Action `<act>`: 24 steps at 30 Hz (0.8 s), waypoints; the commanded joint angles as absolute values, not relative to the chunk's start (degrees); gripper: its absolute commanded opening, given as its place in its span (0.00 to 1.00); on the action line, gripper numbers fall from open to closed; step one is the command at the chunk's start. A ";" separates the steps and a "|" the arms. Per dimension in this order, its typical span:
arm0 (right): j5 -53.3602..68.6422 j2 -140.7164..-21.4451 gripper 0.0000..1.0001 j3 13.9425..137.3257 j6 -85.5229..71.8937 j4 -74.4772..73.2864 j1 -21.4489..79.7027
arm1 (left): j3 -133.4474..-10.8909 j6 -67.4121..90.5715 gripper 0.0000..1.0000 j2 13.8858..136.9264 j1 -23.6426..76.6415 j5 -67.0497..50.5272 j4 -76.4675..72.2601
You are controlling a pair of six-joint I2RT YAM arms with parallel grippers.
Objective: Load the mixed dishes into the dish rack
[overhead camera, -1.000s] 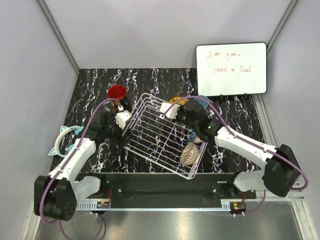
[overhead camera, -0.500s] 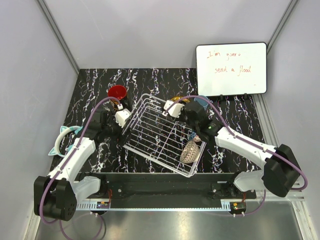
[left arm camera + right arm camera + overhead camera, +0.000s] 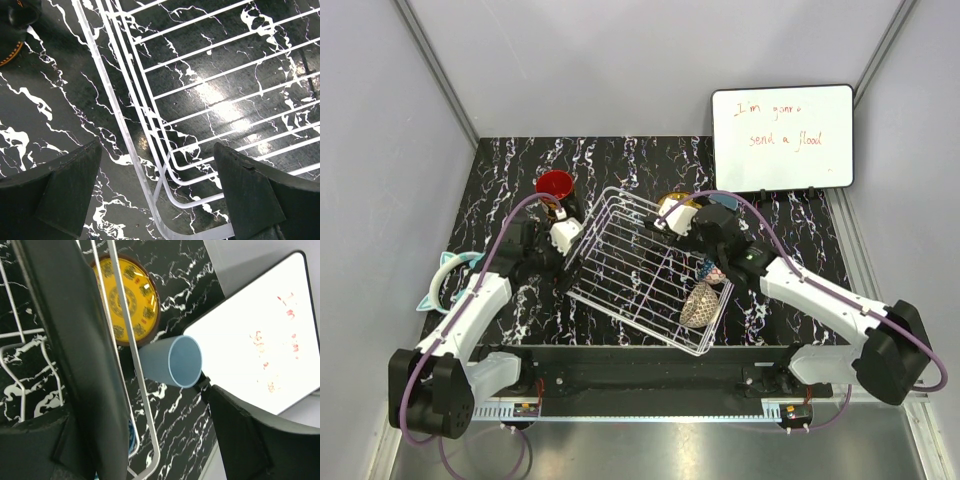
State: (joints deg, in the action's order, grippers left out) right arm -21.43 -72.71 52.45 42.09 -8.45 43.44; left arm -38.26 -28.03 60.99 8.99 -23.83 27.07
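The dish rack (image 3: 638,268) of white wire lies slantwise in the middle of the table. A beige-brown bowl (image 3: 698,306) and a blue bowl (image 3: 708,270) lean at its right end. My left gripper (image 3: 565,236) is open over the rack's left corner, with the rim wire (image 3: 127,135) between its spread fingers (image 3: 65,190), untouched. My right gripper (image 3: 677,215) is open at the far rim; the wire (image 3: 145,405) runs close by its left finger (image 3: 75,365). Beyond the wire lie the yellow plate (image 3: 125,300) and the light blue cup (image 3: 172,361), standing upright. The red mug (image 3: 555,185) stands upright at the back left.
A whiteboard (image 3: 782,137) with red writing leans at the back right, close behind the cup. A teal rounded object (image 3: 445,280) sits at the left table edge. A dark dish edge (image 3: 12,40) shows at the top left of the left wrist view.
My right gripper has gone from shut to open at the rack's far rim and has shifted slightly to the right. The left arm has stayed still.
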 commanded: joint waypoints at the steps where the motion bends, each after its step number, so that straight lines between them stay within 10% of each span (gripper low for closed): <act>1: -27.24 -67.95 0.84 56.77 38.94 -11.51 42.63 | -40.17 -28.91 0.99 61.43 8.70 -25.22 26.98; 24: -27.16 -66.09 0.96 58.18 34.63 -17.31 42.63 | -47.17 -26.11 0.99 64.86 8.70 -25.58 25.40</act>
State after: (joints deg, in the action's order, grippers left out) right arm -26.04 -65.95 54.11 35.92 -19.81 43.20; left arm -40.14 -28.12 62.94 8.99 -24.23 28.10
